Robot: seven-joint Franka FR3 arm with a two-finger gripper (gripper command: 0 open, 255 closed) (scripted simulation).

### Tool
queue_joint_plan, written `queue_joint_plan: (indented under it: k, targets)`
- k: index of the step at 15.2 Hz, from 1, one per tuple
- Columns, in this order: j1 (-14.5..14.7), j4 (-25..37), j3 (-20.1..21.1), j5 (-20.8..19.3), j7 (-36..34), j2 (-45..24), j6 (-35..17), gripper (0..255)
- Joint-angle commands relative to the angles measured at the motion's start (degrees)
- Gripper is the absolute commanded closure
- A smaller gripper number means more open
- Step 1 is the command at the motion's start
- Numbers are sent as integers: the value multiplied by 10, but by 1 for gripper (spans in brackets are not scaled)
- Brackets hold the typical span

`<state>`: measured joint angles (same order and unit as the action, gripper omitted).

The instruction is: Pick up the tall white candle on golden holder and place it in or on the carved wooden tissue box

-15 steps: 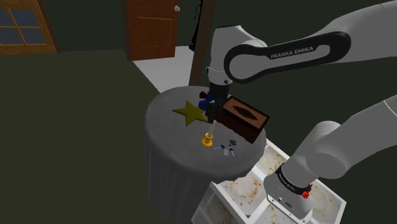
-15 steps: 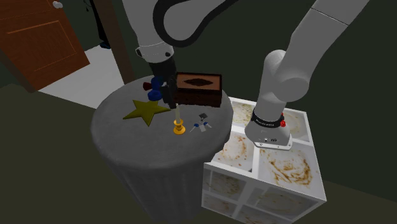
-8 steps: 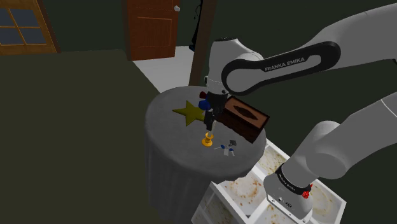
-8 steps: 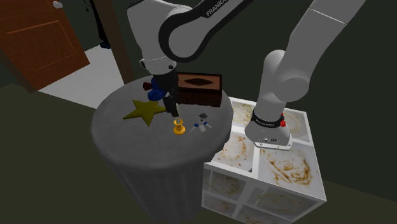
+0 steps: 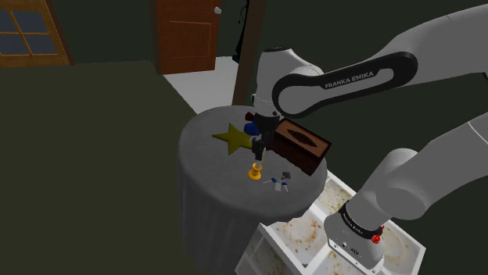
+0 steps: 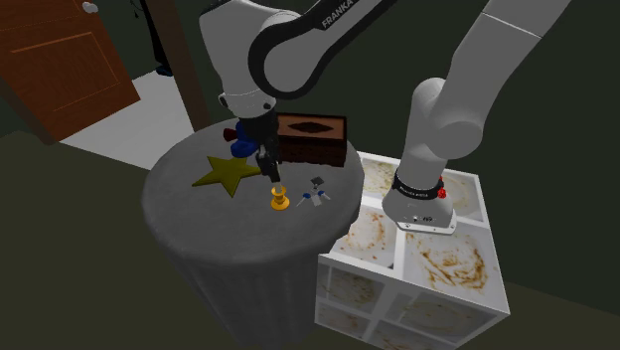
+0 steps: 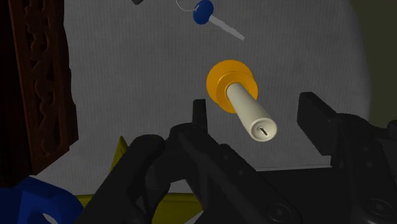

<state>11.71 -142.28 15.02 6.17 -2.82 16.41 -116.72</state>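
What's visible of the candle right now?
The candle is a slim cream stick with a dark wick slit on top, upright in a round golden holder on the grey table. It stands between the hand's open fingers, which don't touch it. A blue-headed key lies nearby on the table.

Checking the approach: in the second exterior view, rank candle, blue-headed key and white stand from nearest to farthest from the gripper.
1. The candle, directly under the gripper.
2. The blue-headed key, on the table right of the candle.
3. The white stand, off the table, lower right.
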Motion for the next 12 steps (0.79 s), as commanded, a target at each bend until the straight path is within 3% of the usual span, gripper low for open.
queue_joint_plan:
  k: [1, 9, 12]
  targets:
    - [0, 0, 0, 0, 0, 0, 0, 255]
    - [0, 0, 0, 0, 0, 0, 0, 255]
    - [0, 13, -2, 1, 1, 12, 26, 255]
